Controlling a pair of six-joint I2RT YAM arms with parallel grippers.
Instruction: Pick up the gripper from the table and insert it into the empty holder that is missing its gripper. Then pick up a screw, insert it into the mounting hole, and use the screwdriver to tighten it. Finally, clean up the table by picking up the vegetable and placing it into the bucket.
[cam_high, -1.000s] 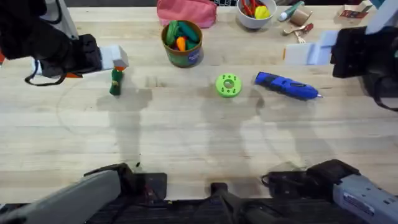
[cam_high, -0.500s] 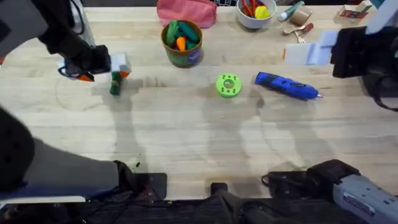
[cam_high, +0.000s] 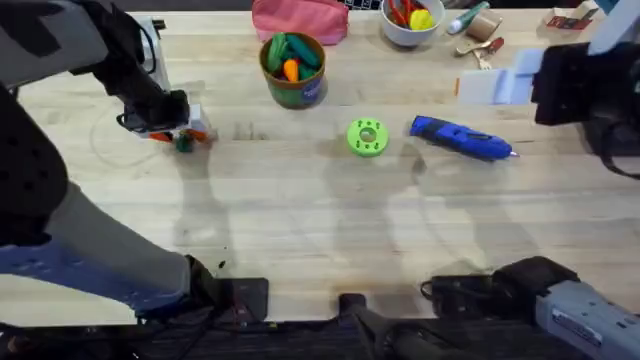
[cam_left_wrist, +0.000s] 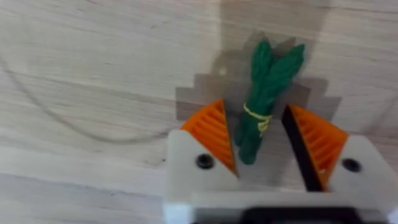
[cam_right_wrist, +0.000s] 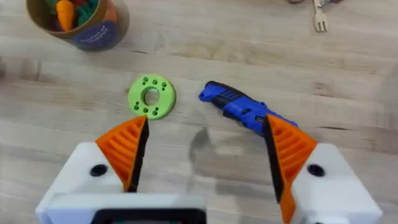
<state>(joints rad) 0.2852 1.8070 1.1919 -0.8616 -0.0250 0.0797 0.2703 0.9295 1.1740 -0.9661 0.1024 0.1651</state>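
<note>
Wooden surface (cam_high: 330, 230) overhead carries the left gripper (cam_high: 185, 135) low over the vegetable (cam_high: 184, 144), with the bucket (cam_high: 293, 68) near; the left wrist view shows its spread fingers (cam_left_wrist: 211, 130) straddling the leafy top, so closing squarely should hold, while the right gripper (cam_right_wrist: 205, 146) gapes above the screwdriver (cam_right_wrist: 242, 109).

A green disc (cam_high: 367, 137), a pink pouch (cam_high: 298, 18) and perhaps a white bowl (cam_high: 412, 24) sit apart.
</note>
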